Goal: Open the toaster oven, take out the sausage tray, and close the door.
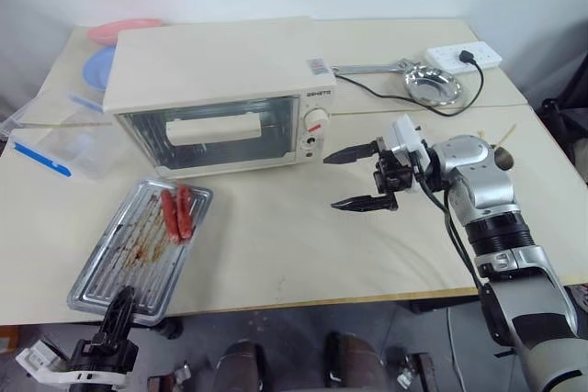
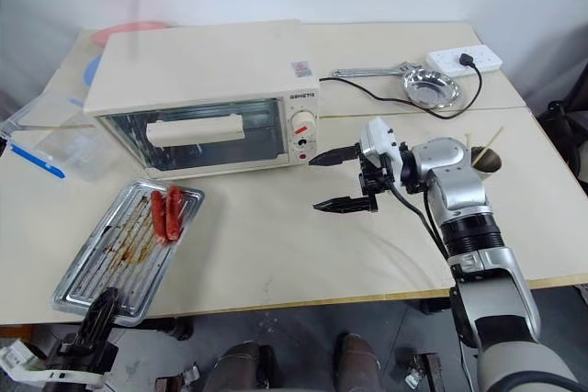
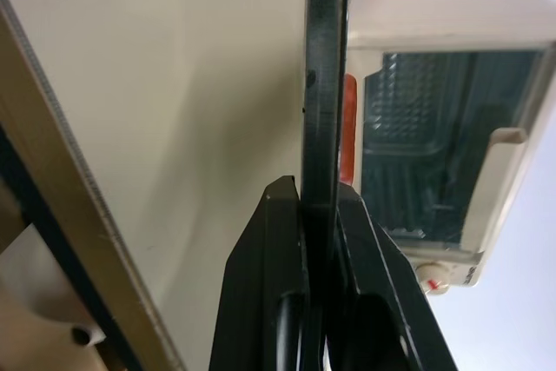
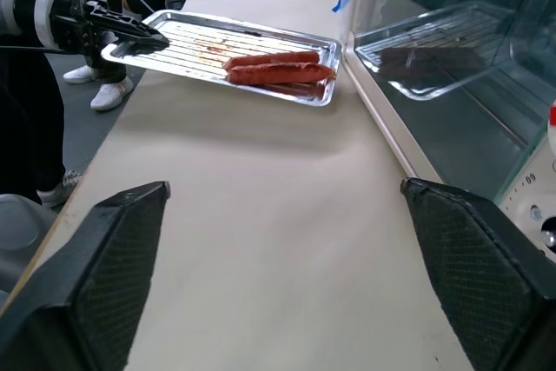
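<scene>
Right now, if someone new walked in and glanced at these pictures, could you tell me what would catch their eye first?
Most likely the cream-white toaster oven in the middle of the table, its glass door closed. In front of it, towards the near left edge, lies the greasy sausage tray with red sausages, its near rim pinched by the left gripper. To the oven's right the right gripper hangs wide open, holding nothing.

Even, soft overhead light fills my head views; shadows under the toaster oven (image 1: 220, 98) and my right gripper (image 1: 361, 177) are faint. The sausage tray (image 4: 234, 45) glares bright white in my right wrist view. My left wrist view looks hazy, with my own dark fingers (image 3: 326, 293) blurred up close.
</scene>
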You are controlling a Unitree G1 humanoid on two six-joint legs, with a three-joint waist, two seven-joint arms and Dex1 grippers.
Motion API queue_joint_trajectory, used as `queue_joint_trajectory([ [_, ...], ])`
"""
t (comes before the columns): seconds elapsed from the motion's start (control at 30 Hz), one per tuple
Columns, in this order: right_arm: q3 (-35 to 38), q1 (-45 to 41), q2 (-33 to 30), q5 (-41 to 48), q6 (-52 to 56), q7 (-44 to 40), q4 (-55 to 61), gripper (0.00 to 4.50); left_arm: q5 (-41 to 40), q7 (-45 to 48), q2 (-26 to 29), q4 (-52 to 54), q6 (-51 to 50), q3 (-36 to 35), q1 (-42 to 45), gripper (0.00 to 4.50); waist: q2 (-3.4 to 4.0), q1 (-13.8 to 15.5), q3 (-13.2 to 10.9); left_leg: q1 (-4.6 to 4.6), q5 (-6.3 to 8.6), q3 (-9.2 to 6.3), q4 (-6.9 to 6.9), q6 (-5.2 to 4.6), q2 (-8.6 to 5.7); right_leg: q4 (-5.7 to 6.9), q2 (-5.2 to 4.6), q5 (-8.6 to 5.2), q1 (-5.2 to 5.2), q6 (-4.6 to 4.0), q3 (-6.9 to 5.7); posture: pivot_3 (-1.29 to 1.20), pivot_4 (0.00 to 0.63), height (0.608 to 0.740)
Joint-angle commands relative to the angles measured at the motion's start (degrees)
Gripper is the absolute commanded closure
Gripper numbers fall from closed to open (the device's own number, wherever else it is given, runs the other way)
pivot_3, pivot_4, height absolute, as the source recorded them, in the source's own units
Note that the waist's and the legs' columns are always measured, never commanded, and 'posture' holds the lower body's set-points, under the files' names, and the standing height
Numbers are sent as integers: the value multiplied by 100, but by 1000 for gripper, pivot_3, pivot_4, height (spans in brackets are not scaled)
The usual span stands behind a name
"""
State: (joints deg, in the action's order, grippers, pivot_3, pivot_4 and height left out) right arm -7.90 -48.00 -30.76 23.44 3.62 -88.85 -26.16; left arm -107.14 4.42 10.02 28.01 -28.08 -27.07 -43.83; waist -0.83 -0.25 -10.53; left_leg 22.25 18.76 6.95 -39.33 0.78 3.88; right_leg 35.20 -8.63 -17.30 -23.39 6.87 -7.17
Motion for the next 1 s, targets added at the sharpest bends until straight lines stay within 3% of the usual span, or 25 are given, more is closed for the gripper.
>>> queue_joint_trajectory([
  [0.03,269,-45,-76,97,-198,-244,28,28,-167,-64,242,175,-219,111,264,4500,0,35,0,1,0,-1,-1,0,0,2,0,0,-1,0,-1,0,150,740],
  [0.73,375,89,-216,183,74,-311,300,28,-105,-132,780,517,-904,711,127,4500,0,-93,0,-4,4,11,3,3,1,4,2,2,-8,4,15,0,150,740],
  [1.0,-15,167,-655,720,167,-365,346,28,-185,-7,1611,319,-1365,841,543,4500,4,-126,-2,-5,4,10,3,3,1,6,2,2,-9,3,17,0,150,740],
])
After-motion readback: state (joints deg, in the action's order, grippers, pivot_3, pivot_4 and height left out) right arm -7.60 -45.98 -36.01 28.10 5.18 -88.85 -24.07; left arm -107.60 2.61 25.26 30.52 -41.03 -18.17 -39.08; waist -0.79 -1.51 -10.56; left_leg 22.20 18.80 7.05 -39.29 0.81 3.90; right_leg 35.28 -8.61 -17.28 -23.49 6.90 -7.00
